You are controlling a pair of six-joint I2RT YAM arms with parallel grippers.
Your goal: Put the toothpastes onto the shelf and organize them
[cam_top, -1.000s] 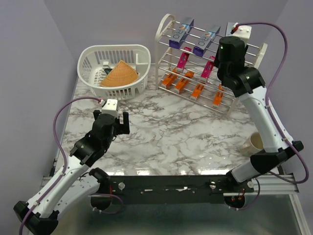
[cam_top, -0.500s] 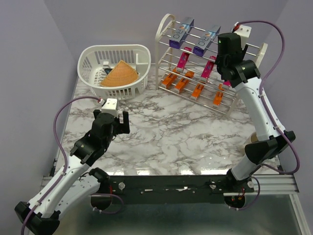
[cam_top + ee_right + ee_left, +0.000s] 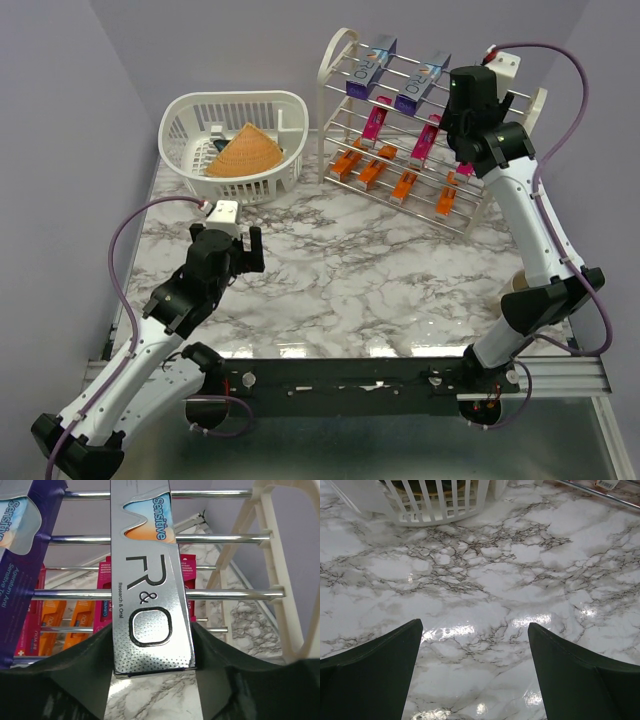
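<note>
My right gripper [image 3: 470,100] is opening around a silver toothpaste carton [image 3: 150,580] and leaves it lengthwise on the top rods at the right end of the cream-white shelf [image 3: 340,50]. In the right wrist view the fingers [image 3: 100,650] are parting from the carton's two sides. Two more silver cartons [image 3: 370,62] lie on the top tier. Magenta cartons [image 3: 376,120] lie on the middle tier and several orange cartons [image 3: 347,160] on the lowest. My left gripper [image 3: 245,250] is open and empty over the marble table, far from the shelf.
A white slotted basket [image 3: 180,120] with a tan woven cone [image 3: 245,152] stands at the back left, near the shelf's left end. A cream cup [image 3: 522,290] stands at the table's right edge by the right arm.
My right gripper has moved farther back and slightly right along the shelf's top tier with the silver carton. The left arm has not moved.
</note>
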